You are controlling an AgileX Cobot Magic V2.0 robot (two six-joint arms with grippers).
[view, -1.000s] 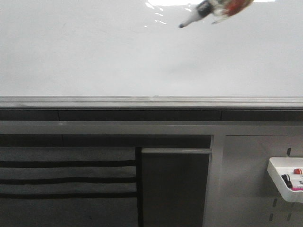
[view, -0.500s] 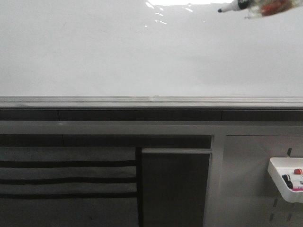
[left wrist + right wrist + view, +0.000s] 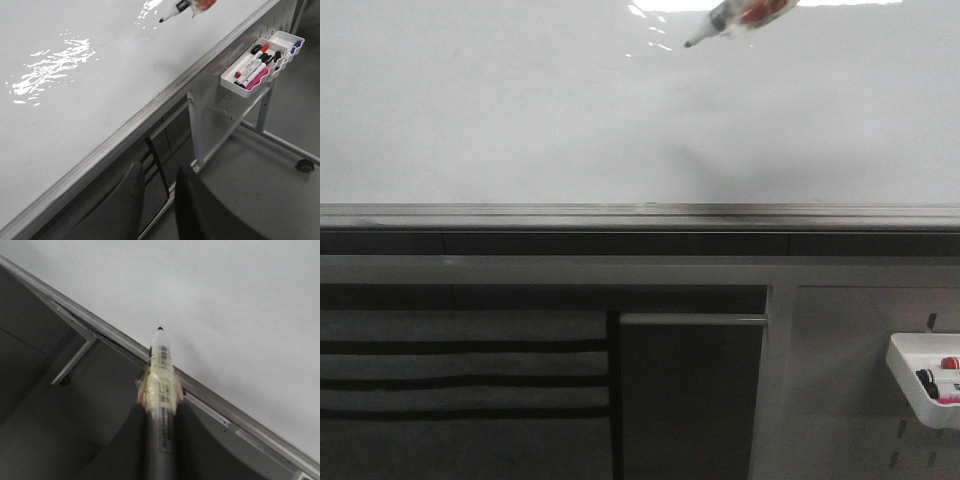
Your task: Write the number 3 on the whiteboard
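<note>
Glossy white, the whiteboard (image 3: 520,120) fills the upper front view, bare of any mark, above a grey metal rail (image 3: 640,213) and grey cabinet panels (image 3: 690,400). A white tray (image 3: 260,62) of spare markers hangs at its right. The marker (image 3: 725,20) in the right fingers (image 3: 159,390), clenched on it, slants tip-down toward the left near the top edge. The left fingers (image 3: 155,205) hang parted, holding nothing.

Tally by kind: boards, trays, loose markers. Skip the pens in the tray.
whiteboard: 1
tray: 1
marker, outside the tray: 1
Total: 3
</note>
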